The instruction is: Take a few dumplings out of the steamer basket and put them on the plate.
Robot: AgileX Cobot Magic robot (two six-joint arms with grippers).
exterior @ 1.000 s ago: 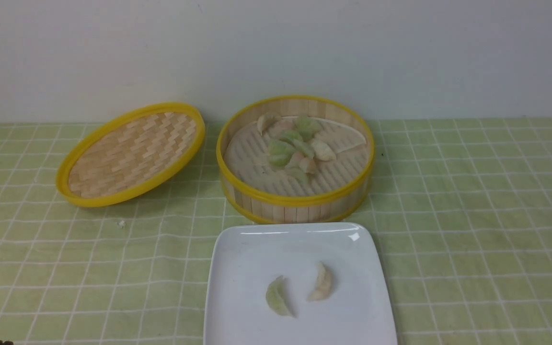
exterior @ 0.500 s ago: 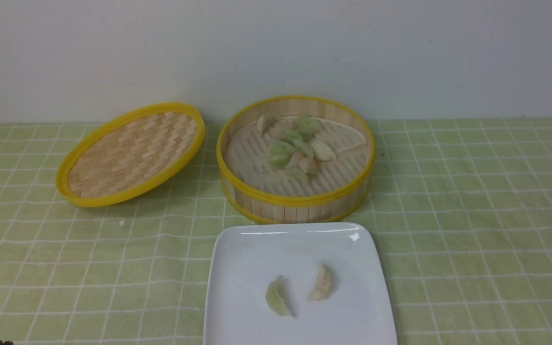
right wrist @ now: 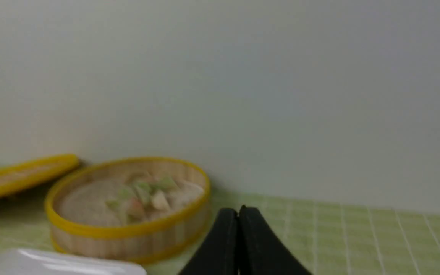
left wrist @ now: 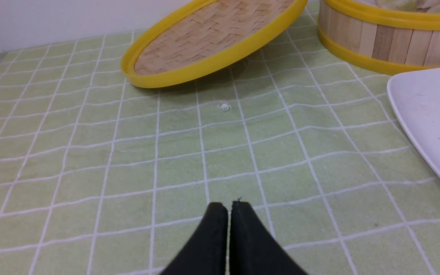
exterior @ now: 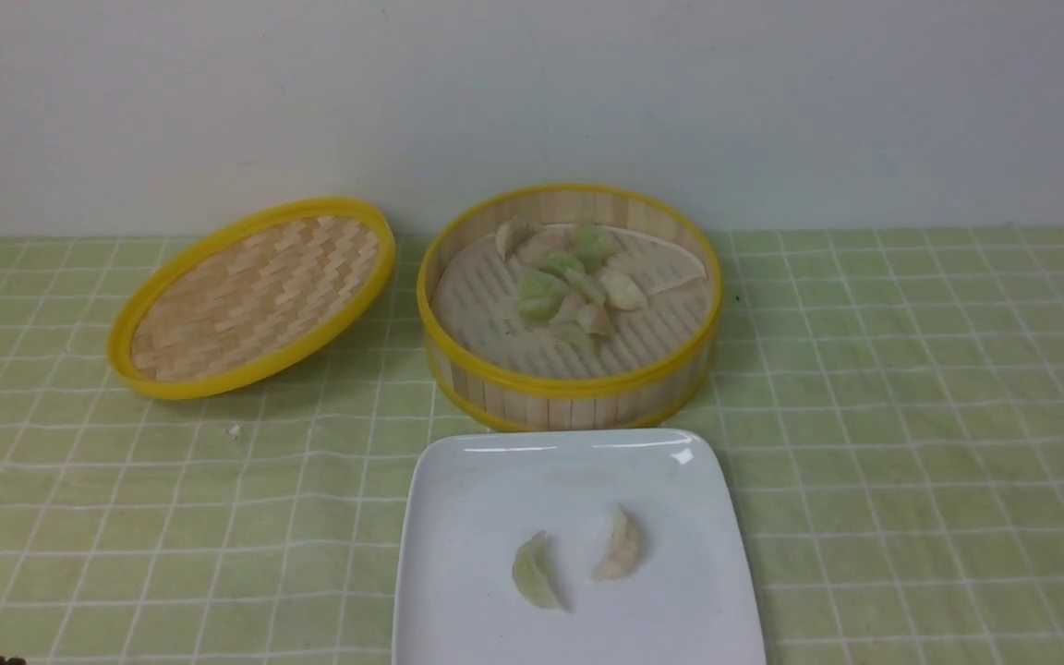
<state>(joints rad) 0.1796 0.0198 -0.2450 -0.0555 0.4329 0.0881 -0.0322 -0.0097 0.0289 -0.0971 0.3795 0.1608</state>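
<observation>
**Moving my right arm with two dumplings plated and both pincers pulled back**

Standing here, I see the steamer basket [exterior: 569, 309] toward the far edge of the checked green cloth [exterior: 911, 416], its lid off. The woven lid [exterior: 253, 296] leans tilted on the cloth just beside the basket's left. A heap of dumplings [exterior: 569, 282] sits in the far half of the basket, greens, whites and a pinkish one piled so close that I cannot count them. The square white plate [exterior: 458, 517] lies at the near edge, its far rim almost meeting the basket's wall, its near side cut off. On it rest a green dumpling [exterior: 532, 573] and a white dumpling [exterior: 620, 545], side by side but not touching, each with its long axis running roughly near-to-far.

Neither arm shows from the front. The left gripper [left wrist: 229, 206] hangs low over bare cloth with its jaws pressed together and nothing between them; the plate's edge lies off to its right, the basket farther on. The right gripper [right wrist: 239, 212] is likewise closed and empty, and the basket lies ahead and to its left, blurred.

If another dumpling is wanted, I judge either pincer must first part, then reach forward and inward over the basket's rim. Which arm is nearer I cannot tell.
</observation>
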